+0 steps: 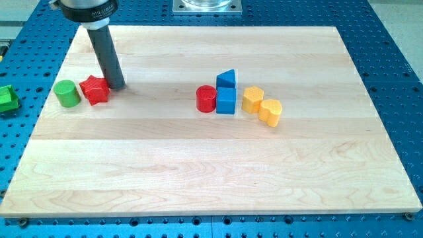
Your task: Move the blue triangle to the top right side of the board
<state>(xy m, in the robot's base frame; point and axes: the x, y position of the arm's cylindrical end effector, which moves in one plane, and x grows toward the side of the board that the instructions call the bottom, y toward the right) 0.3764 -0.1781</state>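
The blue triangle (226, 79) stands near the board's middle, just above a blue cube (226, 100) and touching it. My tip (117, 85) is far to the view's left of it, right beside a red star block (95, 89) on that block's right. The rod rises from the tip toward the view's top left.
A red cylinder (207, 98) touches the blue cube's left side. A yellow hexagon block (252, 99) and a yellow heart-like block (270, 112) lie to its right. A green cylinder (67, 93) sits left of the red star. A green block (6, 98) lies off the wooden board (211, 172) at the left.
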